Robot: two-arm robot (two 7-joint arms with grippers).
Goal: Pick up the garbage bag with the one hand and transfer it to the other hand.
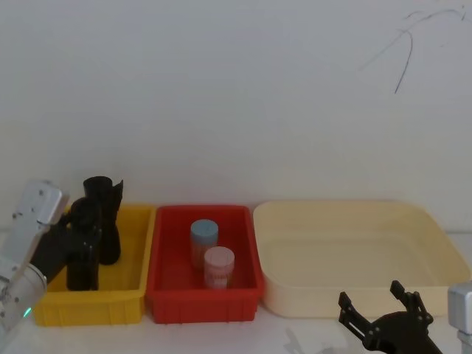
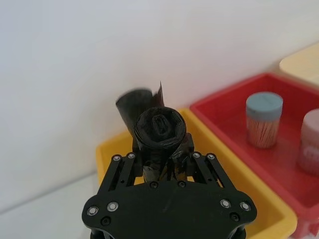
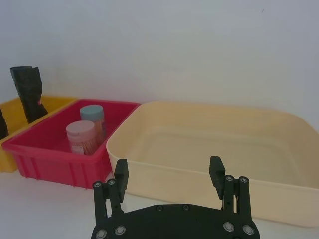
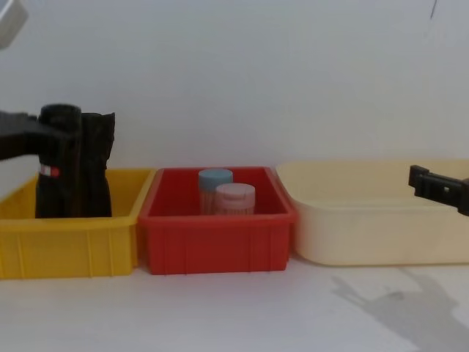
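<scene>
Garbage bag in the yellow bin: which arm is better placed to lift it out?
Left. The left claw is shut around the garbage bag, standing in the yellow bin. The right claw hangs open far off, before the cream tub.

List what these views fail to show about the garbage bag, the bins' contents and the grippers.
1. The garbage bag, lower end, chest view: behind the yellow bin front wall.
2. Its label, left wrist view: behind the left gripper, which grips the bag.
3. Print on the blue-lidded jar and pink-lidded jar, head view: too small.
4. The right gripper, base, head view: cut off by the bottom edge.
</scene>
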